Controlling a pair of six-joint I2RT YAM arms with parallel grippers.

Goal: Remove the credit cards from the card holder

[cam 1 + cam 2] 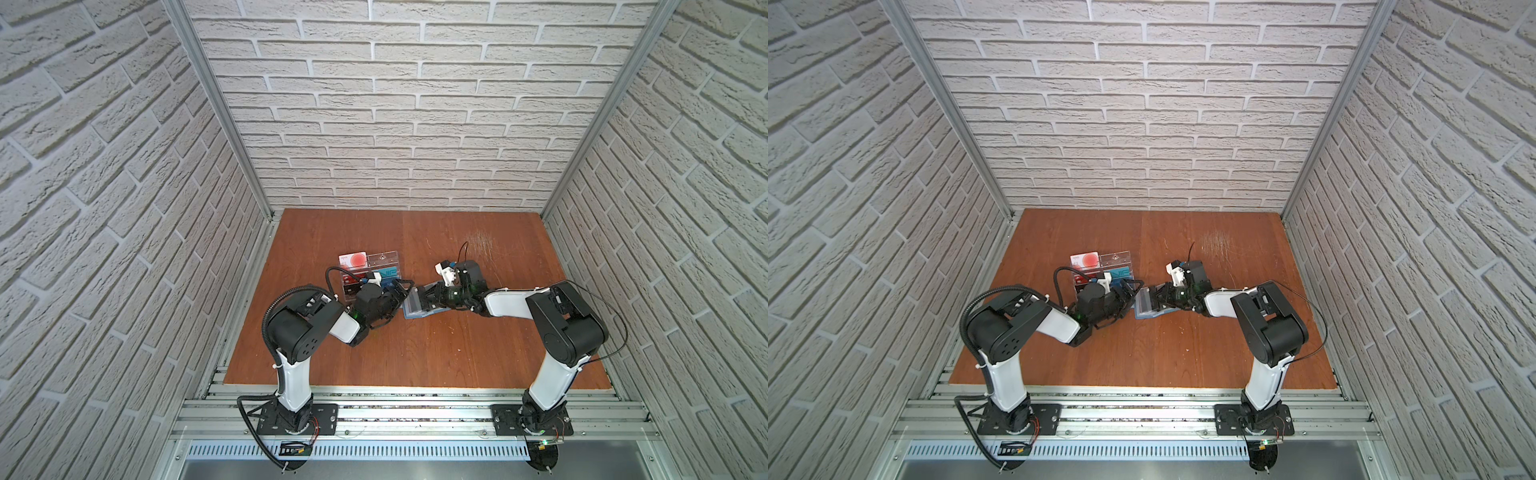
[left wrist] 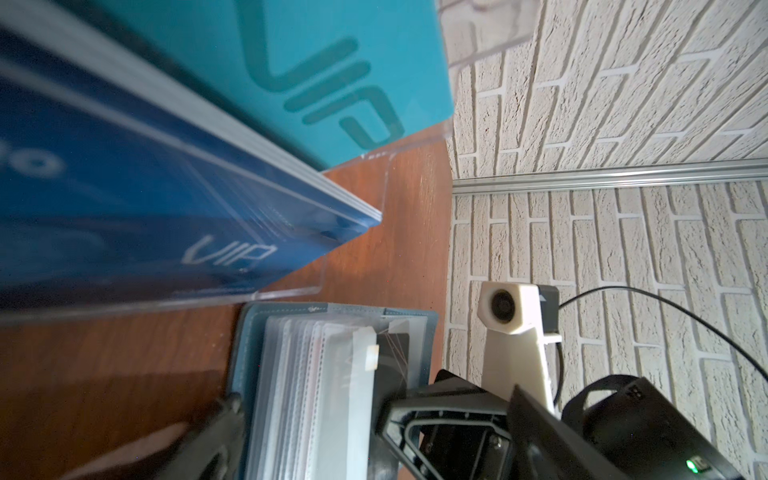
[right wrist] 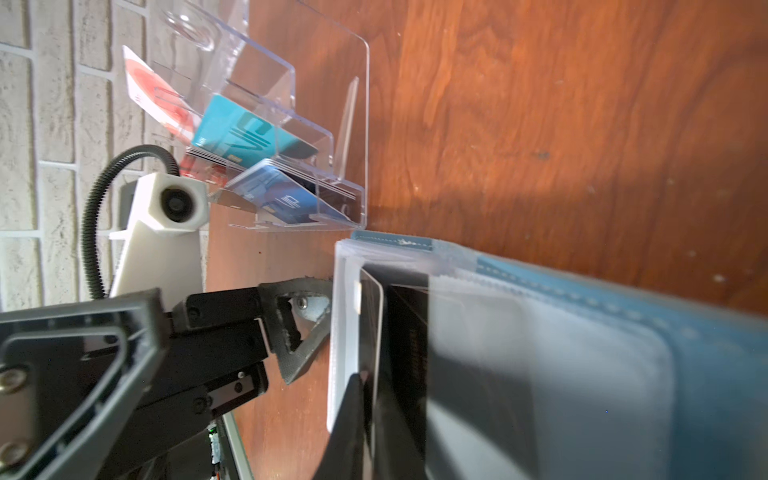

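Evidently the wide left claw (image 1: 405, 295) has yet to brace the card holder (image 3: 582, 291) just ahead so the right claw (image 3: 368, 395), pinching a card (image 3: 372, 316), can pull

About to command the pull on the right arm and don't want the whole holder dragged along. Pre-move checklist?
1. Card holder lying open, sleeves exposed: ok.
2. Right gripper jaws shut on the dark card at the sleeve mouth: ok.
3. Card pinched alone, no sleeve film caught: cannot tell.
4. Holder braced by left gripper: not ok; jaws wide open beside the sleeve stack, clamping nothing.
5. Gap to the clear rack: cannot tell; its corner sits right by the holder's corner.
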